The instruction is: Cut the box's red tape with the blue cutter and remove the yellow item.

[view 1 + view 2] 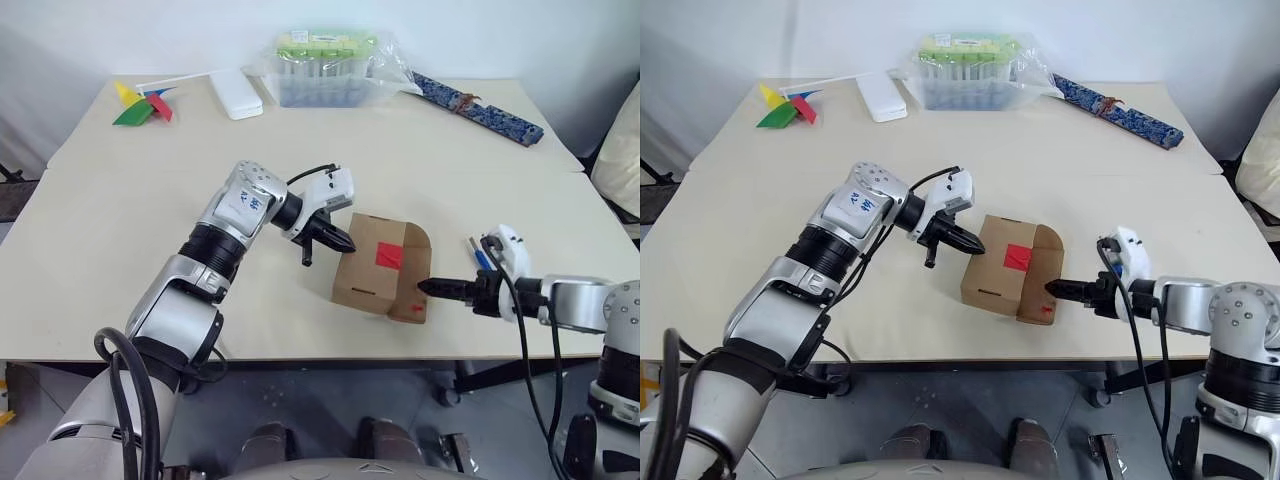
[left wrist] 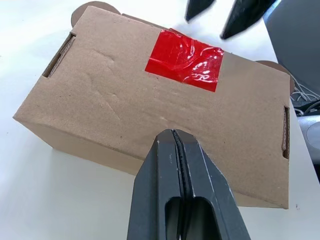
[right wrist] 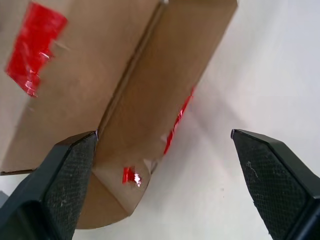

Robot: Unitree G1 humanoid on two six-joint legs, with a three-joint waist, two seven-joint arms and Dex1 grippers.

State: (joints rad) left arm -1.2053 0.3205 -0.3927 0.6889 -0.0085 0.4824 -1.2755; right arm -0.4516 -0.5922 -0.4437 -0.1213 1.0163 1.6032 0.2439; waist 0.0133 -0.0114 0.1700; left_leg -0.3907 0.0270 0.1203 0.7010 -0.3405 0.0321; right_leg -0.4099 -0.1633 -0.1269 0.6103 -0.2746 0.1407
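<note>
So the box (image 1: 378, 267) sits near the front edge of the table (image 1: 120, 210), roughly mid-width, with its long axis running from the front-left toward the back-right. The flap on its right side is already swung open and stands up, with scraps of the red tape (image 1: 389, 255) along its rim, and 1 square of tape sits on the lid.

The bit that matters: the right gripper (image 1: 428, 287) is the nearer one to that open flap. It's pointing in from the right, tips just beside the flap's lower corner, fingers spread wide with nothing gripped between them. In its wrist view the flap reaches about halfway across the gap and bare table fills the rest.

The left gripper (image 1: 335, 238) is on the opposite side, fingers pressed fully together and empty, tips at the box's back-left top edge. I'd guess it's bracing the box.

The blue cutter (image 1: 480, 254) lies on the table just behind the right gripper, near the front-right.

Can't see inside the box, so no sign of the yellow item.

Further back, near the rear edge, there's a clear tub with green lids (image 1: 325, 66) holding tubes.
</note>
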